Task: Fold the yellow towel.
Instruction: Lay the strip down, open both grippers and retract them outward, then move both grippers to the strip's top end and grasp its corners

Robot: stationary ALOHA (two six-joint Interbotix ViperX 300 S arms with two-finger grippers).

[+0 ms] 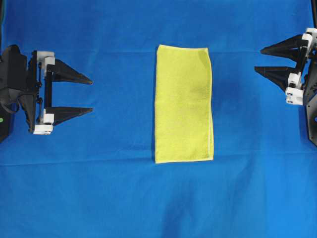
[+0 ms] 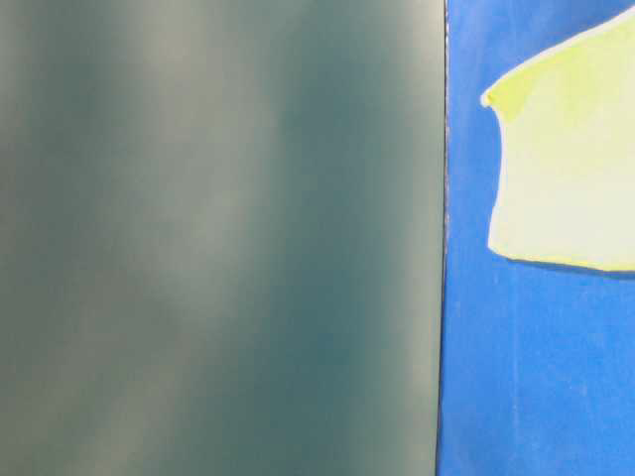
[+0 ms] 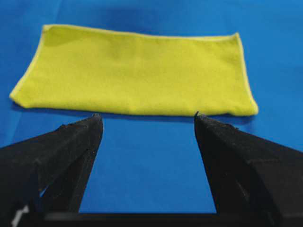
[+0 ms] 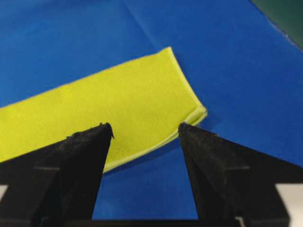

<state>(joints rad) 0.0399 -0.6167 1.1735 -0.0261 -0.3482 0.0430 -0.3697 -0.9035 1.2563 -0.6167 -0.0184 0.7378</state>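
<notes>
You have the bright yellow microfibre towel lying flat in the middle of the blue cloth-covered table, folded into a long rectangle with its doubled hem edges on the right side of the overhead view. Your left gripper sits well off to the left, black fingers spread wide, holding nothing. Your right gripper sits well off to the right, fingers likewise spread and empty. Neither touches the towel.
</notes>
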